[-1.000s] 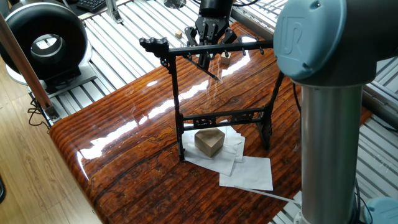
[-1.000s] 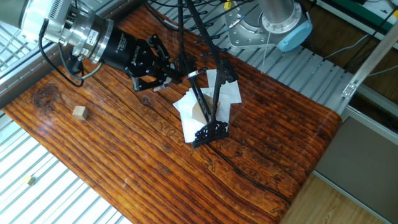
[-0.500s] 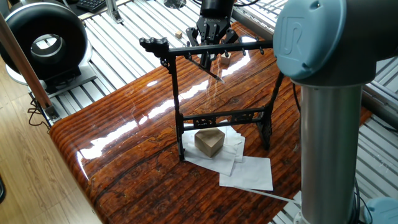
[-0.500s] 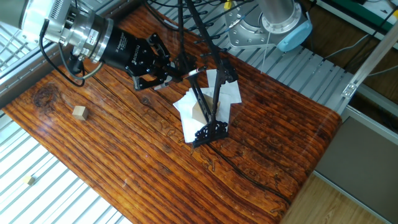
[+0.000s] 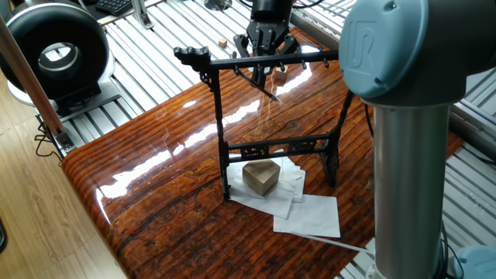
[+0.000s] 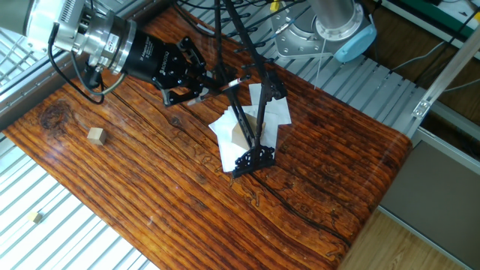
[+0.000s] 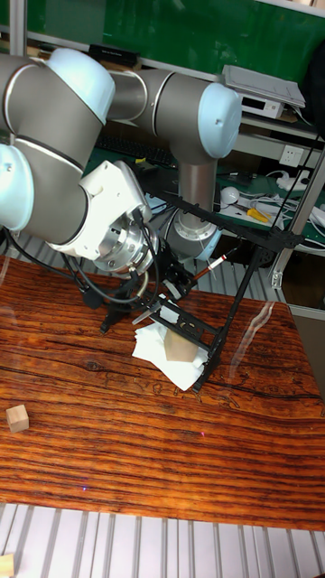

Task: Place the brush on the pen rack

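Observation:
The pen rack [image 5: 263,60] is a tall black frame standing on the wooden table, and it also shows in the other fixed view [image 6: 248,129] and the tall view [image 7: 236,305]. My gripper [image 5: 260,71] hangs just behind the top crossbar, shut on the brush [image 5: 268,92]. The thin dark shaft slants down from the fingers, close under the crossbar. In the other fixed view the gripper [image 6: 206,82] points at the rack's top and the brush [image 6: 232,84] reaches across it. From the tall view, the brush [image 7: 213,265] sticks out of the gripper [image 7: 185,282] toward the crossbar.
A tan block [image 5: 261,177] lies on white papers [image 5: 308,215] under the rack. One small wooden cube [image 6: 94,135] sits on the table away from the rack. My own arm column [image 5: 403,155] stands close at the right. A black round device [image 5: 54,46] stands off the table's left.
The gripper with the brush has barely moved. The rack, block and papers have not moved.

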